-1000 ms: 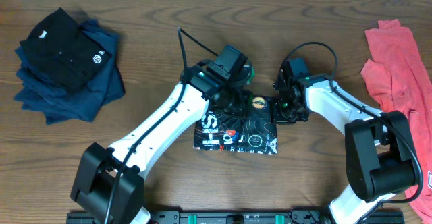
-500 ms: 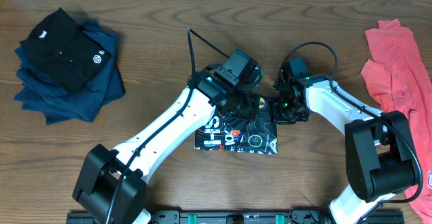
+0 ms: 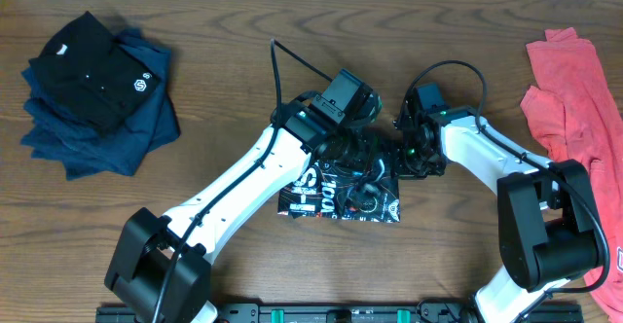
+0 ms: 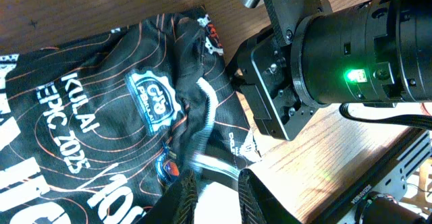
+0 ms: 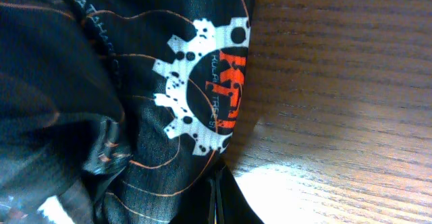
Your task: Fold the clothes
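Looking down, I see the brown wooden table (image 3: pixel 292 31) filling the frame. A stack of dark clothes (image 3: pixel 97 99) sits upper left, and a coral shirt (image 3: pixel 574 89) lies at the right edge. The black jersey (image 3: pixel 316 201) is folded at centre, long axis running left to right, white lettering at its left end. My left gripper (image 4: pixel 216 197) stands narrowly parted over its rumpled top. My right gripper (image 5: pixel 217 183) is closed tight at the jersey's edge beside a cog patch (image 5: pixel 202 82).

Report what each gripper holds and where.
The right gripper pinches the jersey by its edge near the gear patch. The left gripper straddles a jersey fold; hold unclear.
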